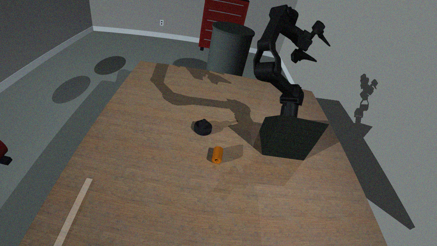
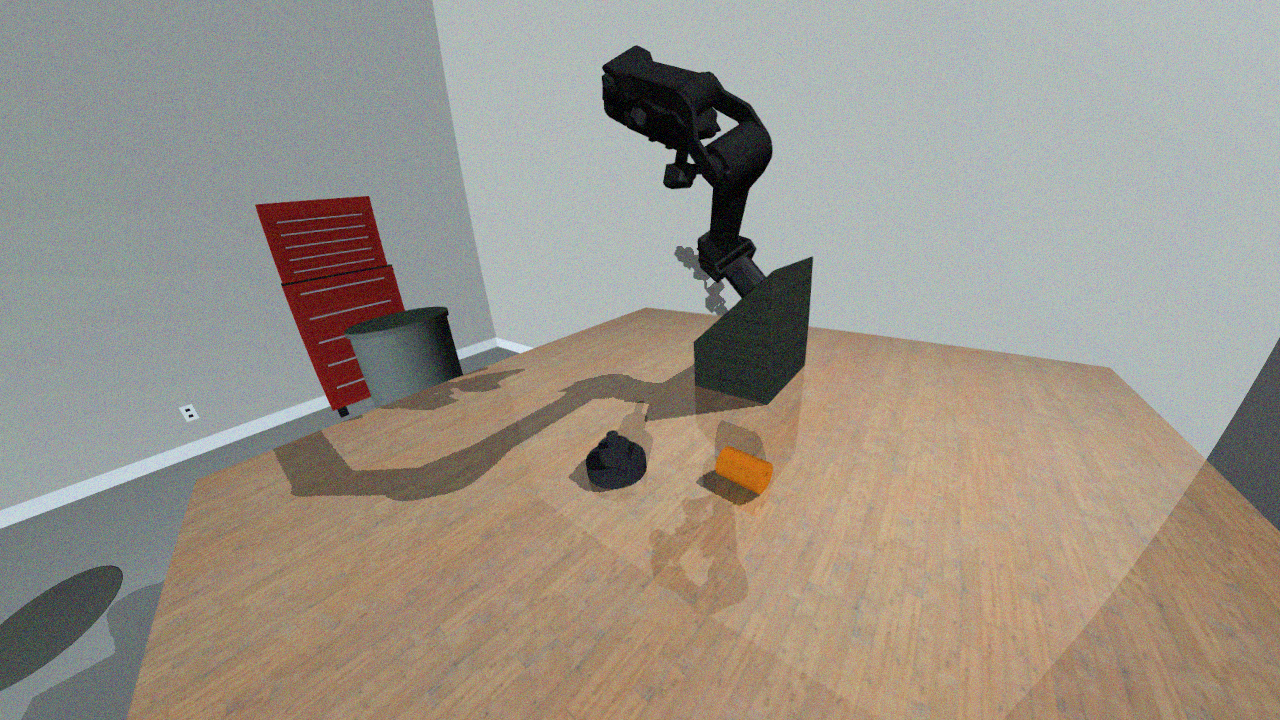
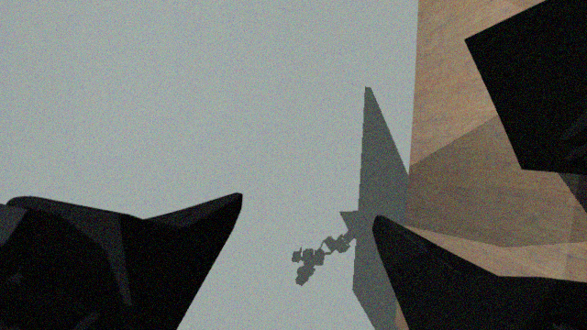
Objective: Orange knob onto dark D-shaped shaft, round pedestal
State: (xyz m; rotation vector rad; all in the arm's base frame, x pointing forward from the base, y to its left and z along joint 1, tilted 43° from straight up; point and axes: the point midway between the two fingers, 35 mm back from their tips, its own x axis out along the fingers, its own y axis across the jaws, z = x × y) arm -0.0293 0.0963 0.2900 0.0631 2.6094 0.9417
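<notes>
The orange knob [image 1: 217, 154] [image 2: 743, 470] lies on its side on the table, with a hole showing in its near end in the top view. The round dark pedestal [image 1: 202, 128] [image 2: 615, 470] stands a little way from the knob, its short shaft [image 1: 203, 120] [image 2: 612, 437] pointing up and bare. The shaft's flat side cannot be made out. My gripper [image 1: 323, 53] [image 3: 308, 211] is open and empty, high above the table and far from both. In the exterior view the arm largely hides the fingers. Neither knob nor pedestal shows in the wrist view.
The arm's dark wedge-shaped base [image 1: 290, 137] [image 2: 756, 344] stands on the wooden table [image 1: 152, 199] [image 2: 939, 537] near the knob. A pale strip [image 1: 73, 210] lies on the table. A grey bin [image 1: 229, 49] [image 2: 402, 358] and a red cabinet [image 1: 224, 12] [image 2: 331, 250] stand beyond the table.
</notes>
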